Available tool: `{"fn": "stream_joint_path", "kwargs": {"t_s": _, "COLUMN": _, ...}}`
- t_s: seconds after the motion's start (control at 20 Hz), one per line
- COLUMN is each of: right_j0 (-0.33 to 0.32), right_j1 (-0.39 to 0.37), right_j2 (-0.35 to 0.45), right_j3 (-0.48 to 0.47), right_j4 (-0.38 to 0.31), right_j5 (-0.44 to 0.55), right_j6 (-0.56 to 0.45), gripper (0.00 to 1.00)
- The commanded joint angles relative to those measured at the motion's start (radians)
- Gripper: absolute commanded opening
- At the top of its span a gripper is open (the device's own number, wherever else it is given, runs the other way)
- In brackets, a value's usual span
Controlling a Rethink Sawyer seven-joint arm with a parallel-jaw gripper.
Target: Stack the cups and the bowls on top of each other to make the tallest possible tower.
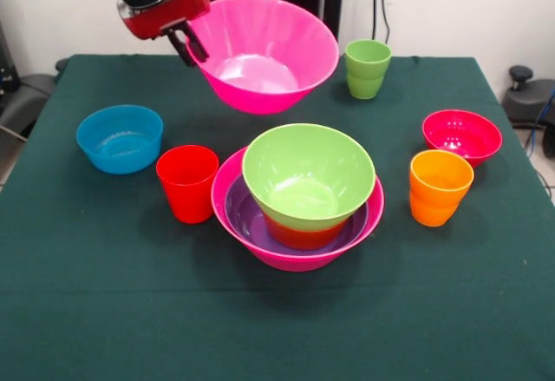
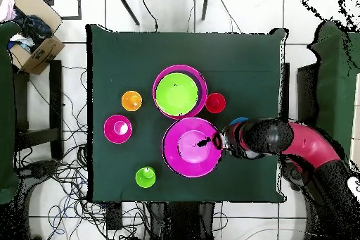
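The gripper [image 1: 189, 45] clamps a hot-pink bowl's [image 1: 264, 51] rim, holding it aloft; only the front view reveals the orange-red bowl [image 1: 302, 234] nested inside the tower [image 1: 297, 199].

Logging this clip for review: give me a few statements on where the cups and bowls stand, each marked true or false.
1. The gripper holds a large glossy hot-pink plastic bowl by its rim, off the table. True.
2. The lime green plastic bowl sits topmost in the tower. True.
3. The red plastic tumbler is stacked inside the tower. False: it stands on the green tablecloth beside it.
4. The small blue plastic bowl holds the orange plastic tumbler. False: the two stand apart, at opposite sides.
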State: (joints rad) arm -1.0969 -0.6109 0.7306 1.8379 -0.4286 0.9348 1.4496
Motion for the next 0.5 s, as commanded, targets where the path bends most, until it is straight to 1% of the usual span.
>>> {"fn": "stream_joint_path", "kwargs": {"t_s": 0.05, "right_j0": 0.062, "right_j1": -0.061, "right_j2": 0.023, "right_j3": 0.049, "right_j4": 0.078, "right_j5": 0.141, "right_j6": 0.002, "gripper": 0.00}}
{"fn": "stream_joint_path", "kwargs": {"t_s": 0.3, "right_j0": 0.064, "right_j1": -0.072, "right_j2": 0.032, "right_j3": 0.056, "right_j4": 0.104, "right_j5": 0.132, "right_j6": -0.005, "gripper": 0.00}}
{"fn": "stream_joint_path", "kwargs": {"t_s": 0.45, "right_j0": 0.077, "right_j1": -0.076, "right_j2": 0.038, "right_j3": 0.045, "right_j4": 0.129, "right_j5": 0.122, "right_j6": 0.012, "gripper": 0.00}}
{"fn": "stream_joint_path", "kwargs": {"t_s": 0.5, "right_j0": 0.086, "right_j1": -0.079, "right_j2": 0.035, "right_j3": 0.033, "right_j4": 0.132, "right_j5": 0.133, "right_j6": 0.014, "gripper": 0.00}}
